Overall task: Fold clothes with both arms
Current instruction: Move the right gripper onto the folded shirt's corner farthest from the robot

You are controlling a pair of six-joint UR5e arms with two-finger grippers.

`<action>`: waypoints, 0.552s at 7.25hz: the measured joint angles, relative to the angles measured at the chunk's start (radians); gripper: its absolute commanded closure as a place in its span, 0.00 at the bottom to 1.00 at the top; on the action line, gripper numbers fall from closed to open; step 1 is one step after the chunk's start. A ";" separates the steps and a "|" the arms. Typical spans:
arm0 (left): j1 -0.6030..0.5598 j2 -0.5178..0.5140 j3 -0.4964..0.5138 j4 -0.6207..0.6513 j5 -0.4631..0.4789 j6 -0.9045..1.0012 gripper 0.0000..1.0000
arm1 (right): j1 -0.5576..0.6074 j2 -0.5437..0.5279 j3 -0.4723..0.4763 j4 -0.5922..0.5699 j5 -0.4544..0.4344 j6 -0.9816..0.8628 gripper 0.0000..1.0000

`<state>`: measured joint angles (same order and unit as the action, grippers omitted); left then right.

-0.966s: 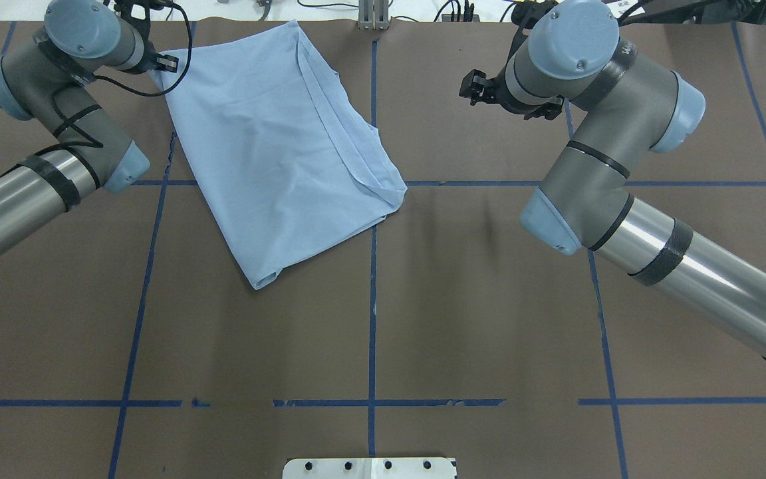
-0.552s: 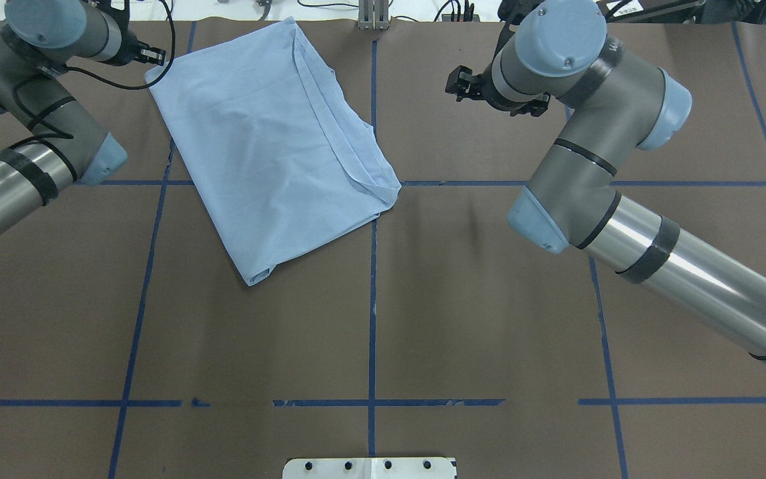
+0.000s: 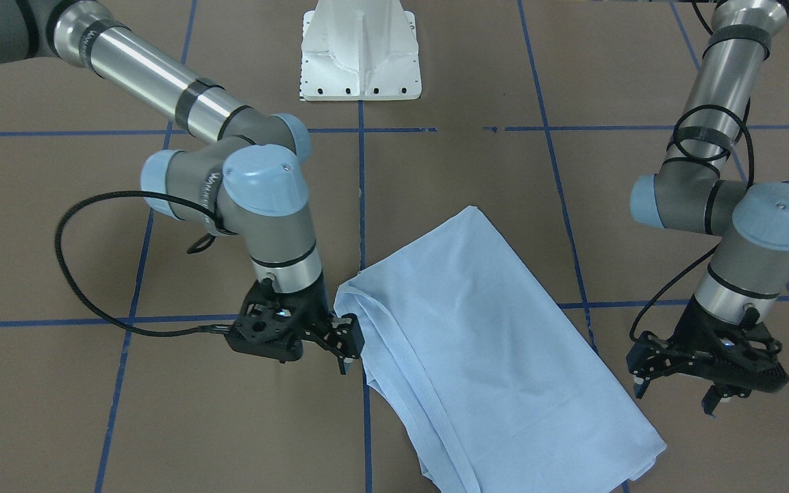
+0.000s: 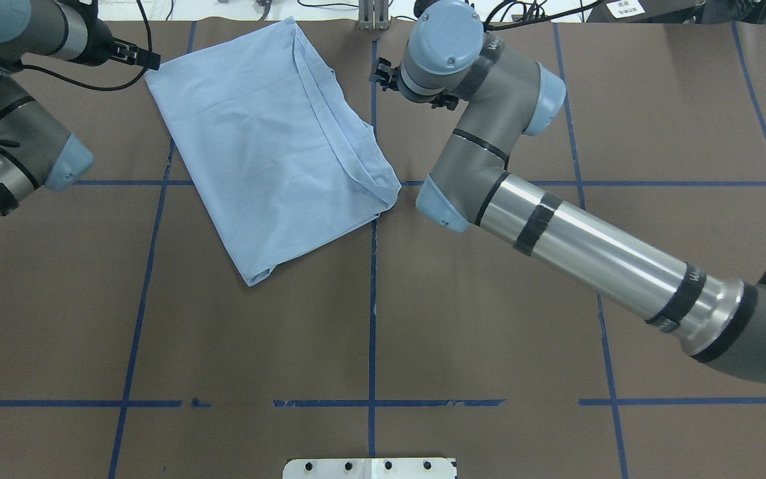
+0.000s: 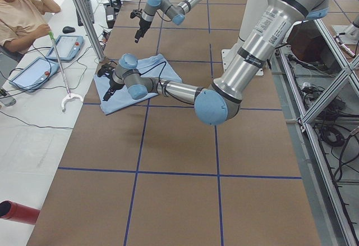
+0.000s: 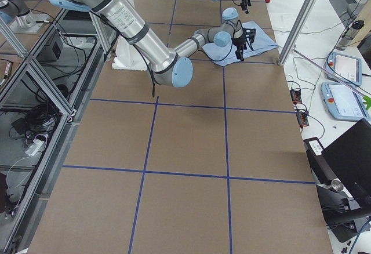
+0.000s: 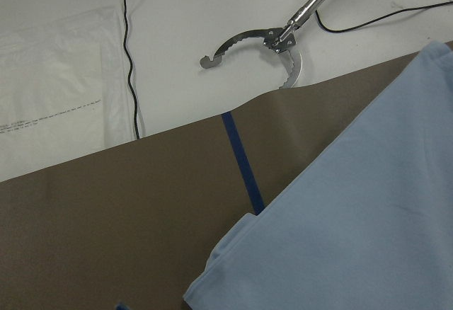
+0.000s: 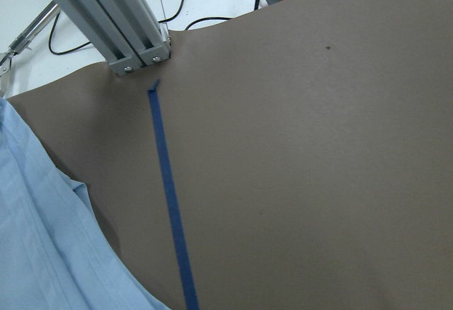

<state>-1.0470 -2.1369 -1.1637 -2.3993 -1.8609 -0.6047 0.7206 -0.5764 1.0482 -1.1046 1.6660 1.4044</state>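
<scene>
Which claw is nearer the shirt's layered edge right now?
Right. The right claw sits just beside that edge of the shirt; the left claw hangs off the opposite side, apart from it.

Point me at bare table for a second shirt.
Free: the robot-side half of the table, between the T-shirt and the white base plate; also the far corner right of the right arm. Crowded: the far edge, where the left gripper and right gripper flank the T-shirt.

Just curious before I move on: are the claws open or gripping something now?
Left gripper: open, empty.
Right gripper: open, at the shirt's edge.
</scene>
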 measured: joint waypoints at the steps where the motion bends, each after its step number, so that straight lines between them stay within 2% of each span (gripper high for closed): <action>1: 0.000 0.013 -0.019 0.001 -0.001 -0.008 0.00 | -0.025 0.062 -0.126 0.084 -0.028 0.007 0.11; 2: -0.001 0.021 -0.028 0.001 -0.001 -0.022 0.00 | -0.047 0.104 -0.227 0.163 -0.053 0.011 0.18; 3: -0.001 0.027 -0.032 0.001 -0.001 -0.032 0.00 | -0.065 0.126 -0.281 0.202 -0.073 0.012 0.21; 4: -0.001 0.031 -0.037 0.000 -0.001 -0.036 0.00 | -0.079 0.134 -0.306 0.216 -0.088 0.012 0.27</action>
<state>-1.0476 -2.1057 -1.2003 -2.3989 -1.8622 -0.6409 0.6413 -0.4426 0.7424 -0.8884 1.5775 1.4169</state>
